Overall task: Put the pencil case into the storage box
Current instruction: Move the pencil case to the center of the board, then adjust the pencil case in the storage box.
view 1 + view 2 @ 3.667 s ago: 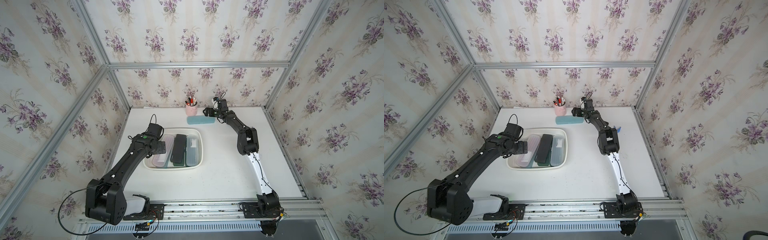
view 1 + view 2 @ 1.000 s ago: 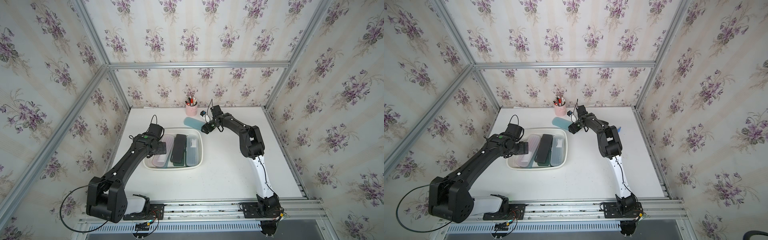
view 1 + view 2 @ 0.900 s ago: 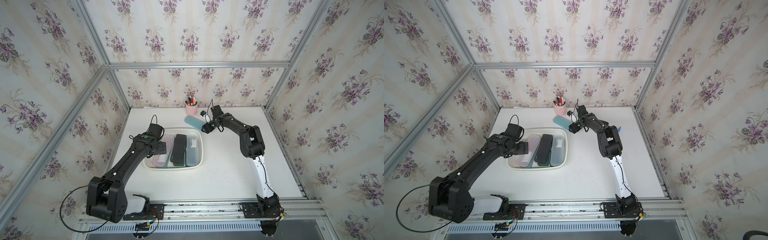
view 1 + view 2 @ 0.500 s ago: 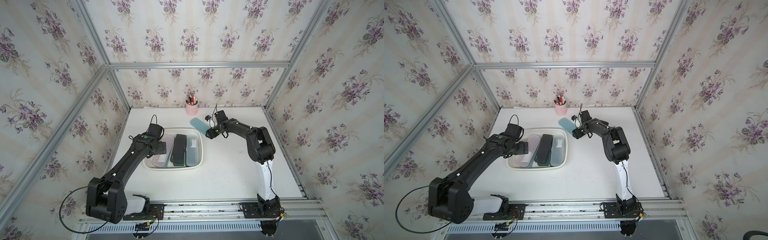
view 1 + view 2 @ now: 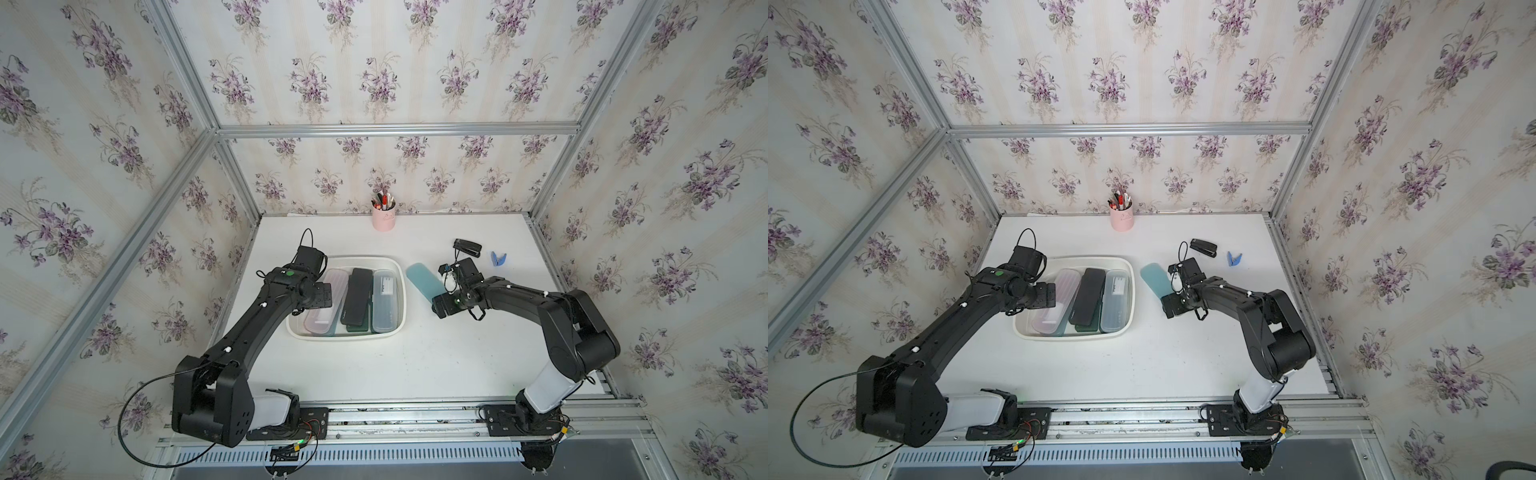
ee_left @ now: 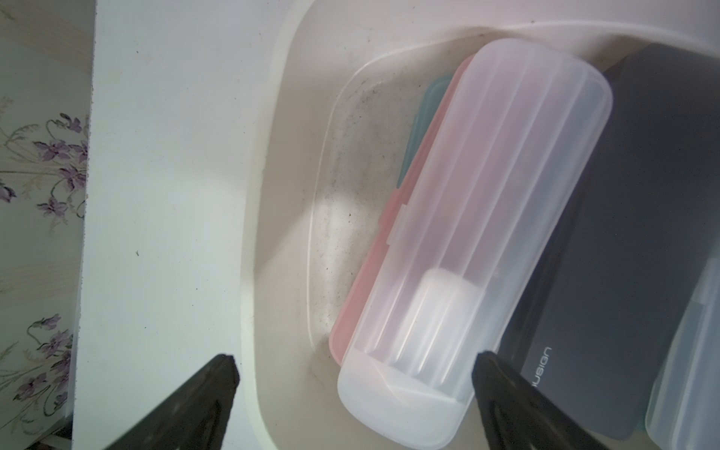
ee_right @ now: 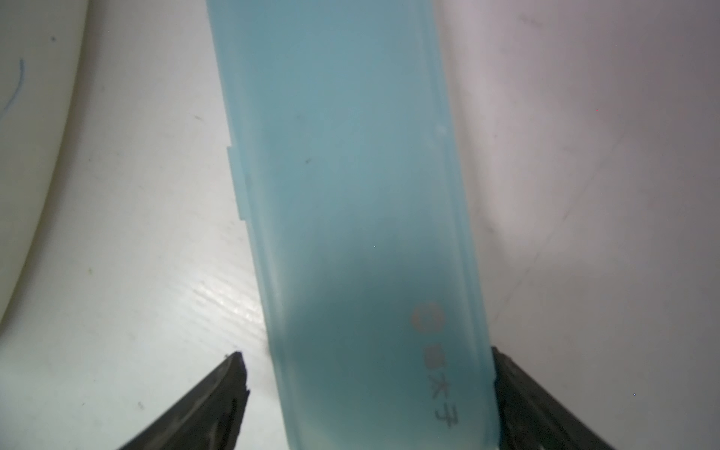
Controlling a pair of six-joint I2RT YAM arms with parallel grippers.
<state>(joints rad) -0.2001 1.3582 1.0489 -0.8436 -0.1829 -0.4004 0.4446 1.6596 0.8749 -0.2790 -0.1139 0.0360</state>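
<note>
Both top views showed the storage box (image 5: 345,335) near the table's (image 5: 415,365) left edge, holding a pink case (image 5: 322,322), a black case (image 5: 356,301) and a clear case (image 5: 383,305). The blue pencil case (image 5: 423,281) lay on the table just beside the box. The right gripper (image 7: 364,366) stood wide apart around it. The left gripper (image 6: 352,362) hung wide apart over the pink case. A pink cup (image 5: 383,219) held pens (image 5: 382,200) by the back edge.
</note>
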